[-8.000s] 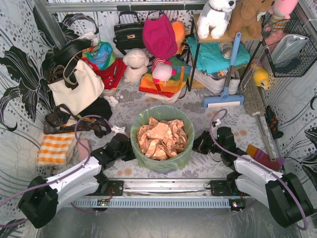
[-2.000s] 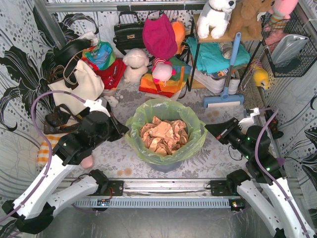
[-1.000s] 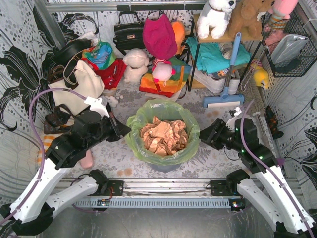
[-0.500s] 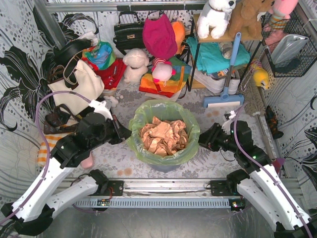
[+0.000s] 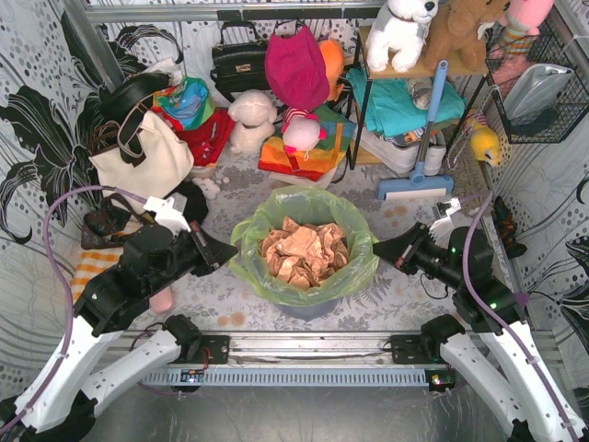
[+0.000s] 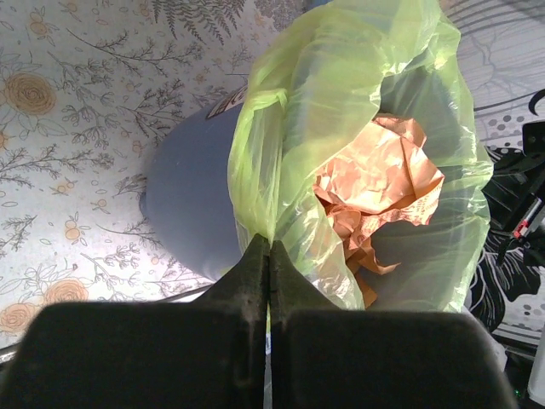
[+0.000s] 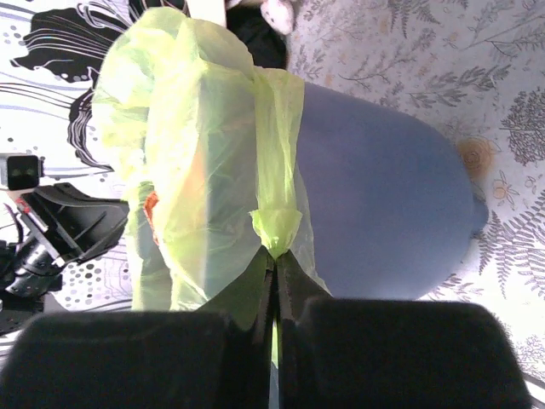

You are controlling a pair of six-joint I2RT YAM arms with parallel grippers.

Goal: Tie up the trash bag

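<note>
The lime-green trash bag (image 5: 361, 261) lines a blue-grey bin (image 6: 192, 192) in the middle of the floor, with crumpled tan paper (image 5: 299, 250) inside it. My left gripper (image 5: 230, 250) is shut on the bag's left rim, a pinch of green film (image 6: 255, 213) running between its closed fingers. At the right rim, my right gripper (image 5: 377, 247) is shut on a bunched fold of the bag (image 7: 277, 223). Both rims are drawn outward and up off the bin (image 7: 383, 204).
A white tote (image 5: 143, 161), handbags, plush toys and folded cloths crowd the back. A blue-handled squeegee (image 5: 419, 184) leans at the back right by a shelf rack. An orange checked cloth (image 5: 92, 267) lies at the left. A metal rail (image 5: 304, 345) runs along the front.
My right gripper has closed on the bag's right rim and pulled it outward to the right. The left gripper, holding the left rim, has shifted slightly left, stretching the bag's mouth wider.
</note>
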